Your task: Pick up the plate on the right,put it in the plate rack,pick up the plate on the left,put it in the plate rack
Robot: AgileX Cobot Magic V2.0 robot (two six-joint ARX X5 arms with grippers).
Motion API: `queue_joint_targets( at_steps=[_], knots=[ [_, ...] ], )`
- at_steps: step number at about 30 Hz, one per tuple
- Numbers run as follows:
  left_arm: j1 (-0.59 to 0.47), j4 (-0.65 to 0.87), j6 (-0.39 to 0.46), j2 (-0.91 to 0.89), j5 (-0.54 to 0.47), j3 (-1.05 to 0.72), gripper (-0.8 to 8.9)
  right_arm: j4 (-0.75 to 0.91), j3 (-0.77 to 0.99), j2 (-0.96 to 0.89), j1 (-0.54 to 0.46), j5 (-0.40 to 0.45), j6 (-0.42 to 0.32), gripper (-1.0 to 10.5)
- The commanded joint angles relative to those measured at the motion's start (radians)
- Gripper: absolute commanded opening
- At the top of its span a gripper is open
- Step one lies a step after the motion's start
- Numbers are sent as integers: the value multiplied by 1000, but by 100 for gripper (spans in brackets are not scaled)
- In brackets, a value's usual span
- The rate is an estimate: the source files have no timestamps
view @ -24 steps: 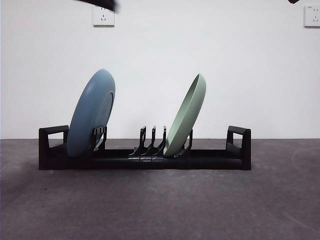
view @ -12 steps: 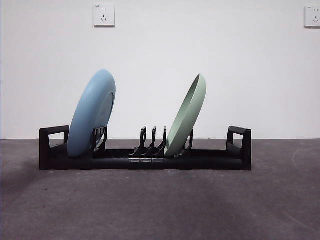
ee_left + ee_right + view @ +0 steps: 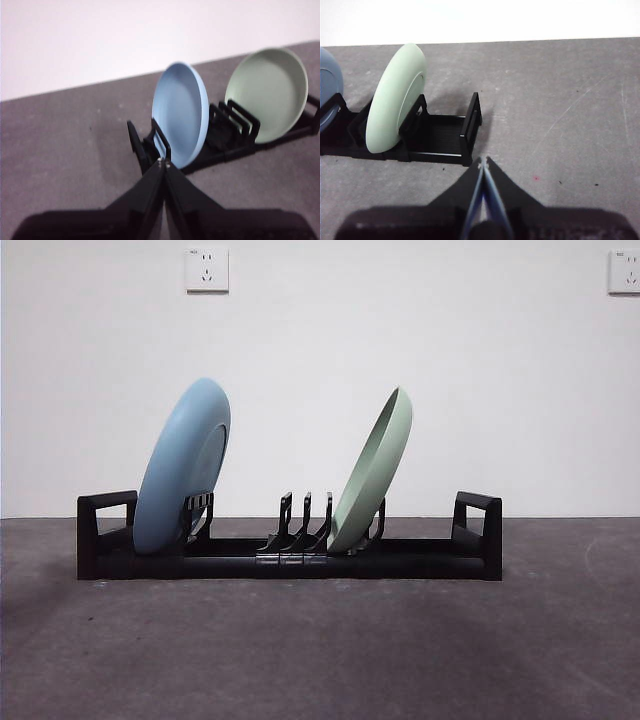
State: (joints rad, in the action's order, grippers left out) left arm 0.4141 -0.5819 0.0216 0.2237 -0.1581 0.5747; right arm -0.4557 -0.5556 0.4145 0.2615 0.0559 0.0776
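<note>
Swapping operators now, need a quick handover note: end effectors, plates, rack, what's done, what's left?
Left end effector: shut, empty, clear of the rack on the blue plate's side.
Right end effector: shut, empty, off the rack's other end.
Blue plate: standing tilted in the plate rack near its left end in the front view.
Green plate: tilted in a slot right of the middle prongs.
Done: both plates racked.
Left: nothing visible to do.
</note>
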Motion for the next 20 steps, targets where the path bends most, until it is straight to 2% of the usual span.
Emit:
queue_joint_targets(
  at_steps=[1,12,14,17,20],
  knots=[
    [-3,-17,-11,-1,3,-3,-3,5,3,-2,1,3,11,3],
    [-3,-82,-11,1,2,-3,-3,5,3,-2,2,3,11,3],
    [-5,-80,40,0,-25,-3,-3,5,3,-2,2,3,11,3],
    [-31,-78,39,0,-57,-4,-3,5,3,-2,2,3,11,3],
    [-79,-78,15,0,-14,-6,-3,5,3,-2,1,3,11,3]
  ],
)
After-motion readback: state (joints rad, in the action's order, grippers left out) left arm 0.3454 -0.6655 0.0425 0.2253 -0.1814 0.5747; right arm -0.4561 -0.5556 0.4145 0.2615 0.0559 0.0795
